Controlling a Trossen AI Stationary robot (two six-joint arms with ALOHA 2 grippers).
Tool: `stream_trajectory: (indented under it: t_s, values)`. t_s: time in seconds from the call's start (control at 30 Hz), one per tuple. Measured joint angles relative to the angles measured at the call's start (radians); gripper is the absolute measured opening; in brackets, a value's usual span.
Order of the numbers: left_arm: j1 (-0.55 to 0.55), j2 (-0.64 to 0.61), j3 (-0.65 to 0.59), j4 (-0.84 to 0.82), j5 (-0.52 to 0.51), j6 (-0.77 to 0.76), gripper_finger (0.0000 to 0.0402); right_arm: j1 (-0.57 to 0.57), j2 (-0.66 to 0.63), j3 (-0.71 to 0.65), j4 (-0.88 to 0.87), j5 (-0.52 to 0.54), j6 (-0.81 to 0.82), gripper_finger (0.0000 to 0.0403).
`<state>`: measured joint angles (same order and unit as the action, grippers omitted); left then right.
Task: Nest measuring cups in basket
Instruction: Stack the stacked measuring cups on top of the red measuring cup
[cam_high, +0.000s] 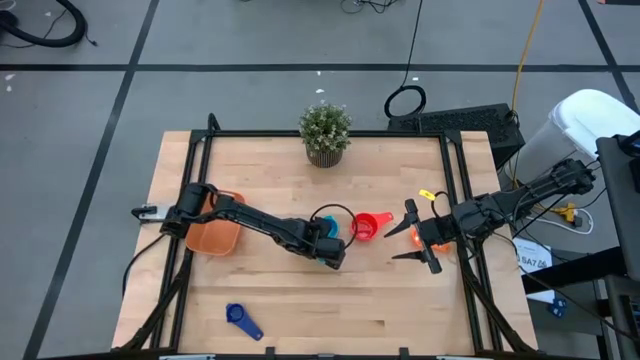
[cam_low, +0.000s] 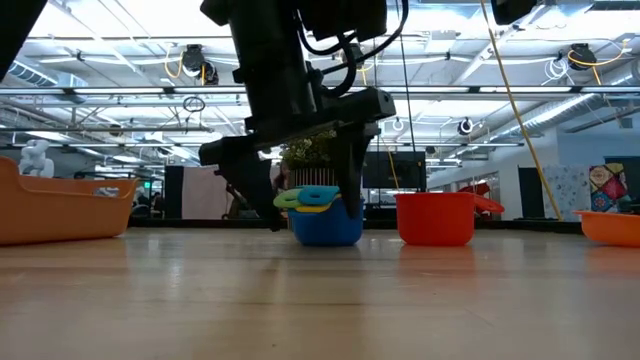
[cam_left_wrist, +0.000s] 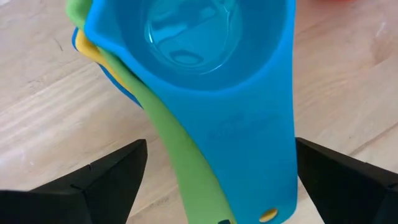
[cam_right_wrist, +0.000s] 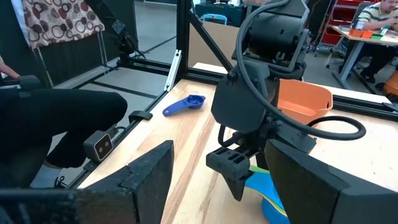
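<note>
The nested stack of measuring cups (cam_high: 328, 225) is being sized up near the table's centre, at about three o'clock from the orange basket (cam_high: 213, 235), which is sitting toward the nine o'clock edge. The left gripper (cam_high: 334, 243) is being held right over that stack with its fingers spread wide, nothing clamped between them; in the left wrist view the light blue cup (cam_left_wrist: 205, 74) is being framed between the two dark fingers, with the green handle (cam_left_wrist: 186, 171) and a sliver of yellow (cam_left_wrist: 87, 46) fanning out beneath it. The red cup (cam_high: 371, 225) is being left standing just beside the stack at its three o'clock, the small orange cup (cam_high: 417, 238) is lying by the right gripper (cam_high: 420, 237), whose jaws are also being kept parted and empty, and a dark blue cup (cam_high: 242, 319) is lying alone toward six o'clock. These scoops are judged to be light, stiff and smooth, so slipping and skating across the wood are being treated as the real risks. The overlapping flat handles look like the best hold, pinched across their width, since the round bowls would probably squirt out of flat fingers.
</note>
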<state>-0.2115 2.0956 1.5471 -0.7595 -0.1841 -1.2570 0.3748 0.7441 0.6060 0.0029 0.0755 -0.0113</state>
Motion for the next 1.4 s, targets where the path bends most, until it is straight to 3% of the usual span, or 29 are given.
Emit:
stream_trajectory:
  t_s: [0.2,0.3,0.4,0.67,0.73,0.93,1.2,1.4]
  values:
    - [0.000,0.000,0.000,0.002,0.001,0.015,0.0396,0.000,0.000,0.000,0.000,0.000,0.000,0.0249]
    - [-0.001,0.000,0.000,0.002,0.028,0.017,0.0376,0.000,0.000,0.000,0.000,0.000,0.000,0.0249]
    - [-0.001,0.000,0.000,0.002,0.046,0.017,0.0328,0.000,0.000,0.000,0.000,0.001,0.000,0.0249]
    - [-0.001,0.000,0.000,0.003,0.052,0.017,0.0151,0.000,0.000,0.000,0.000,0.001,0.000,0.0249]
    - [-0.001,0.000,0.000,0.012,0.052,0.021,0.0130,0.000,0.000,0.000,0.000,0.001,0.001,0.0249]
    - [-0.001,0.000,0.000,0.034,0.056,0.050,0.0137,0.000,0.000,0.000,0.000,0.001,0.011,0.0249]
    - [0.003,0.000,0.000,0.025,0.123,0.146,0.0306,0.000,0.000,0.000,0.000,0.001,0.026,0.0249]
    - [0.005,0.000,0.000,0.009,0.119,0.156,0.0378,0.000,0.000,0.000,0.000,0.001,0.034,0.0249]
